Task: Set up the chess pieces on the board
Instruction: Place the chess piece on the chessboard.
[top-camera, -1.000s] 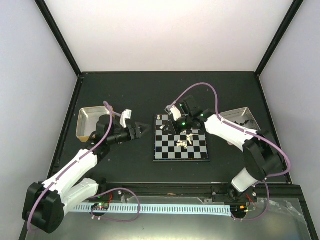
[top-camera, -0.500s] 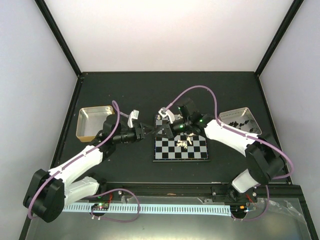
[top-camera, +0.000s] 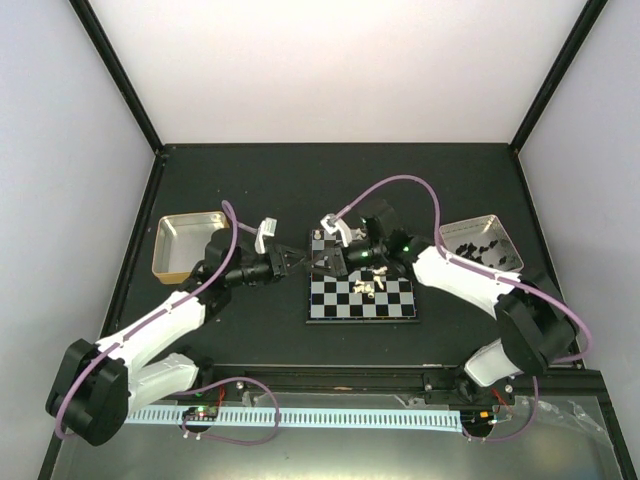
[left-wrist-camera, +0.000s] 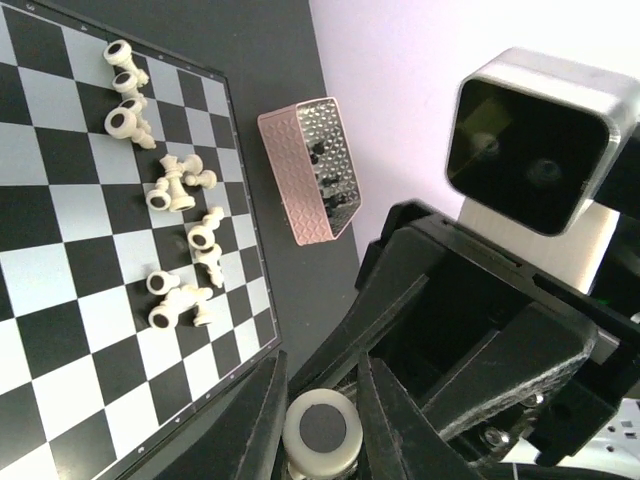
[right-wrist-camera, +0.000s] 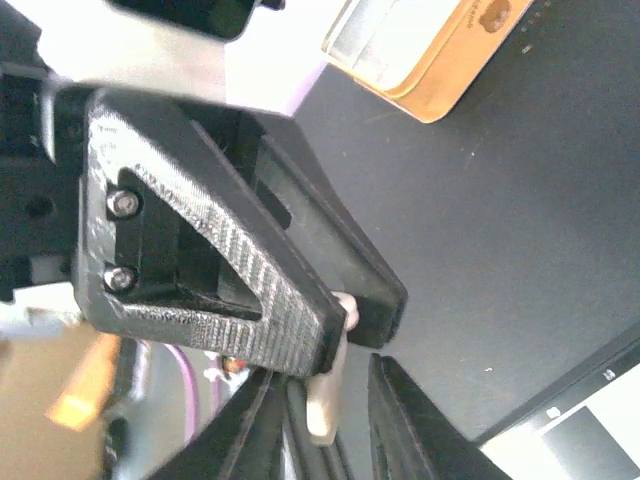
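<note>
Over the board's (top-camera: 362, 309) left edge my two grippers meet tip to tip. My left gripper (top-camera: 298, 261) is shut on a cream-white chess piece (left-wrist-camera: 322, 432), whose round base shows between its fingers (left-wrist-camera: 258, 410). In the right wrist view the same chess piece (right-wrist-camera: 325, 412) leans on one finger of my right gripper (right-wrist-camera: 328, 390), which is slightly open, with a gap at the other finger. Several white chess pieces (left-wrist-camera: 178, 190) lie toppled on the board (left-wrist-camera: 60, 235).
A gold tray (top-camera: 172, 245) stands left of the board. A pinkish tray (top-camera: 505, 240) holding black pieces sits to the right, also seen as the pink tray (left-wrist-camera: 300, 170). Purple cables loop over both arms.
My left arm swung right to the board's left edge and its jaws closed on the piece. My right gripper moved left to meet it and began to part its jaws.
</note>
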